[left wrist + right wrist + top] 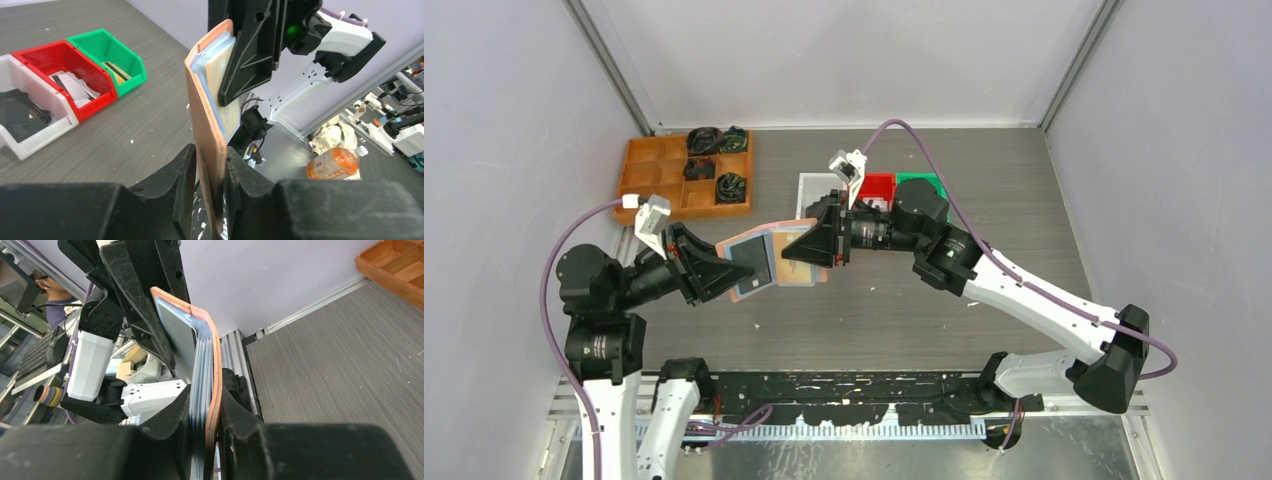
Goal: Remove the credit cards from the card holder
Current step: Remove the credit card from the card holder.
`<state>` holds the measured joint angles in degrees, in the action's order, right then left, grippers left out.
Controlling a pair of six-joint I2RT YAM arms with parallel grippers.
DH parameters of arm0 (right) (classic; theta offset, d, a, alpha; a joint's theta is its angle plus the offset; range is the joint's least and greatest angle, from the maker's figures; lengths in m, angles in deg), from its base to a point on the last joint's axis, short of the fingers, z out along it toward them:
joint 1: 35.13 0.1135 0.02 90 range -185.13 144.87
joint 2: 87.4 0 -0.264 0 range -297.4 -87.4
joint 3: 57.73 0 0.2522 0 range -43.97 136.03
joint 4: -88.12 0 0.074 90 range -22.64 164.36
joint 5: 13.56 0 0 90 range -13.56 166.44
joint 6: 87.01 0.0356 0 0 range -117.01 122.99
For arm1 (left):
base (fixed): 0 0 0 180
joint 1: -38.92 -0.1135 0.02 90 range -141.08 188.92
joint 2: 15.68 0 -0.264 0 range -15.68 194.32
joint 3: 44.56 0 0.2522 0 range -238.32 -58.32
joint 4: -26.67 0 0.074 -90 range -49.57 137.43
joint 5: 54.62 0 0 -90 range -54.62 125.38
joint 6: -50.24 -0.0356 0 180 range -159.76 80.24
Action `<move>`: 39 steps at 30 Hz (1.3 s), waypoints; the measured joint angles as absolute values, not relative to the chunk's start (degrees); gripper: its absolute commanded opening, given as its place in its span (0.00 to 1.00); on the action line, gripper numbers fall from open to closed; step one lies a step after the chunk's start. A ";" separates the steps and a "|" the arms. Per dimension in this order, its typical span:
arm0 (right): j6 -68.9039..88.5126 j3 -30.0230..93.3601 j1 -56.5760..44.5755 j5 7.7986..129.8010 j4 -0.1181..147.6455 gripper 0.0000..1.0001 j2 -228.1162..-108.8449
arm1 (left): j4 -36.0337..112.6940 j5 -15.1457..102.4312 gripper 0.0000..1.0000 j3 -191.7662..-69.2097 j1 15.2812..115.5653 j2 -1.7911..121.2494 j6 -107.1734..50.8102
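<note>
A: Your left gripper (210,175)?
B: Clamped on the card holder (202,115), aloft over the table's (874,320) middle. Right gripper (206,415) pinches its opposite end, cards (199,367) included — long axis runs between them.

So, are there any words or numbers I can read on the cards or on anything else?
There is no text anywhere that can be read.
cards in the card holder: the faint print on the tan card is too small to read.
orange bottle: the label is too blurred to read.
loose card in the green bin: too small to read.
</note>
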<state>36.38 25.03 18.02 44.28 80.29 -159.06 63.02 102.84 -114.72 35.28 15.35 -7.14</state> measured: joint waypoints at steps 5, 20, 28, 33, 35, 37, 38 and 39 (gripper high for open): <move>39.37 21.57 17.86 44.13 84.99 0.03 -159.04 | 61.03 104.05 0.40 -114.52 35.28 15.37 -3.56; 48.07 14.38 17.38 43.67 100.07 0.16 -158.73 | 56.01 104.81 0.12 -112.62 35.26 15.44 3.29; 50.61 11.63 14.80 43.51 103.51 0.63 -155.63 | 56.03 105.14 0.01 -112.62 35.33 15.44 3.35; 51.63 11.74 9.38 44.50 99.37 0.62 -153.55 | 56.07 105.51 0.01 -112.62 35.33 15.44 3.42; 51.11 12.13 7.48 45.92 95.22 0.62 -151.54 | 56.18 105.47 0.00 -112.62 35.33 15.44 3.40; 50.28 13.14 6.15 47.73 91.09 0.62 -148.92 | 56.60 105.29 0.00 -112.60 35.33 15.46 3.31; 50.06 13.64 5.97 47.95 90.11 0.62 -147.91 | 56.82 105.14 0.00 -112.62 35.33 15.52 3.31; 50.08 14.40 5.97 47.82 89.45 0.62 -146.64 | 56.99 104.92 0.00 -112.62 35.33 15.61 3.29</move>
<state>50.08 14.40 5.97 47.82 89.45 -146.64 56.99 104.92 -112.62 35.33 15.61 3.29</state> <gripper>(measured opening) 0.619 0.101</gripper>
